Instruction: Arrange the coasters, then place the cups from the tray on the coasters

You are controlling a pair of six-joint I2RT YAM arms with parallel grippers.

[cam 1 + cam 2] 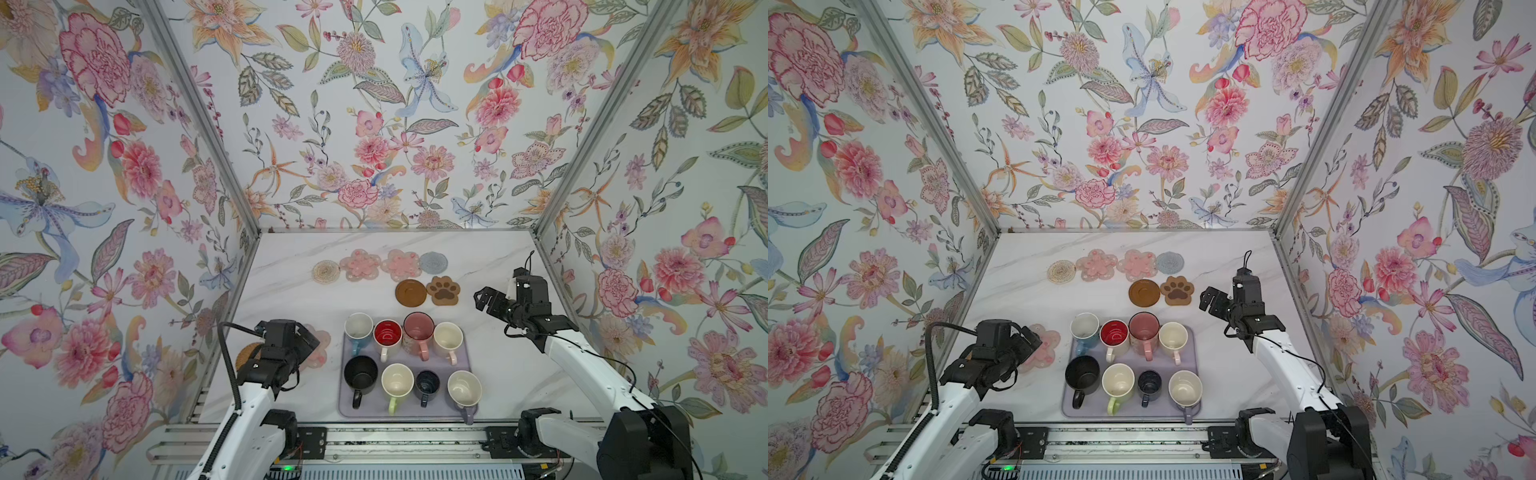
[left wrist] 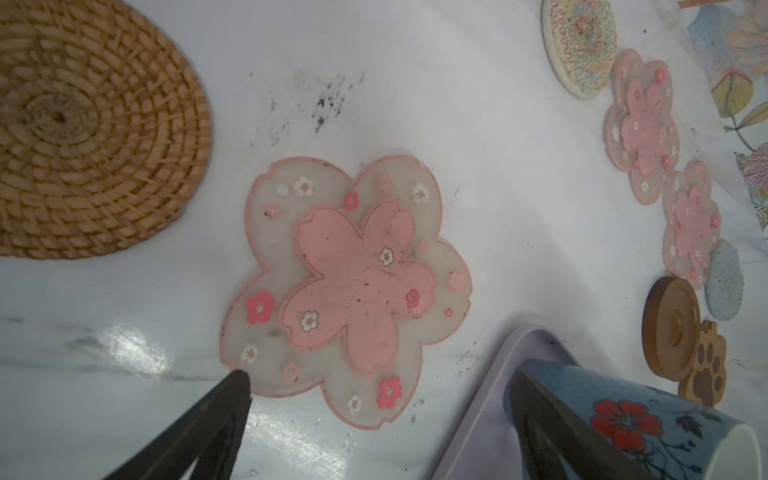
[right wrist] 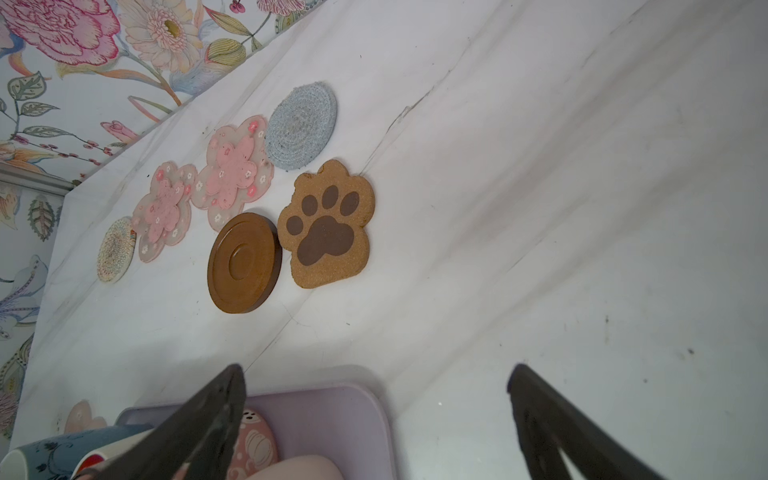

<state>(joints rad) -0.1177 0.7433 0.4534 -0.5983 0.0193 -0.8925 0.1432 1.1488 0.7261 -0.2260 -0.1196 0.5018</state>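
Lavender in colour, the tray [image 1: 442, 409] carries all eight cups [image 1: 397, 384] in two rows of four, so the second part of the task is not yet begun. Beyond the tray, six coasters [image 1: 401, 265] lie flat on the table [image 1: 291, 299]. The far row holds the beige woven round [image 1: 326, 271], two pink flower coasters [image 1: 360, 264] and the grey-blue round [image 1: 433, 262], each touching its neighbour or nearly so. Nearer to the tray, the brown disc [image 1: 410, 292] lies just beside the paw-print coaster [image 1: 444, 291]. This close packing probably prepares two rows of four, matching the cups.

Two coasters are not yet arranged. The third pink flower coaster [image 2: 349, 291] lies just left of the tray, and the tan woven round [image 2: 83, 137] farther left. The left gripper [image 2: 380, 378] hangs over that flower coaster, spread wide with nothing in it, probably to take it by an edge. This coaster looks thin and soft, so it may slip. The right gripper [image 3: 376, 370], also spread wide and empty, hovers beyond the tray's right corner, clear of the cups.
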